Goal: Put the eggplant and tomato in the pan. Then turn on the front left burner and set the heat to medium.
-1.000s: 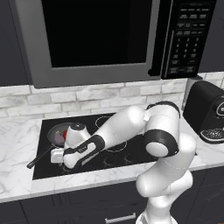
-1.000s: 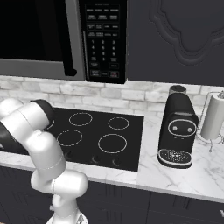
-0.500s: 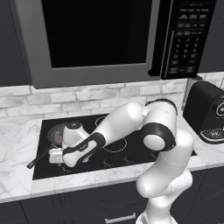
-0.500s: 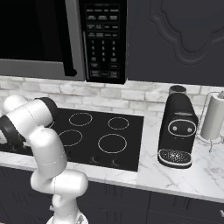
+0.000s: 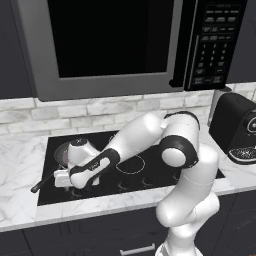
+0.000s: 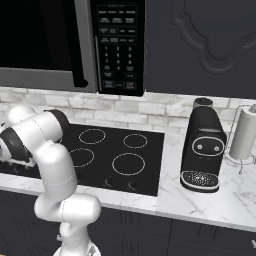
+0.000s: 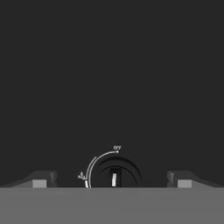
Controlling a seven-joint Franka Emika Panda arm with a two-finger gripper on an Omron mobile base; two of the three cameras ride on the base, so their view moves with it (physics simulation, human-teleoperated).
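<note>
My gripper (image 7: pixel 111 180) is open and hangs low over the front left edge of the black cooktop (image 5: pixel 150 175). Its two fingertips (image 7: pixel 41 180) straddle a round black knob (image 7: pixel 114 175) with a white arc and an "off" mark, without touching it. From the left base view the gripper (image 5: pixel 62 179) is beside the pan's thin black handle (image 5: pixel 42 184). The pan (image 5: pixel 61 151) stands on the cooktop's left side, mostly behind my hand. Part of the eggplant shows in the pan, but the tomato and the front left burner are hidden by my hand and the pan.
More knobs (image 6: pixel 106 183) line the cooktop's front edge and white burner rings (image 6: pixel 128 163) lie to the right. A black coffee machine (image 6: pixel 202 150) and a paper towel roll (image 6: pixel 243 134) stand on the marble counter (image 6: pixel 200 205). A microwave (image 5: pixel 115 45) hangs overhead.
My hand has slid a little to the left and down toward the cooktop's front edge. The jaws have stayed open.
</note>
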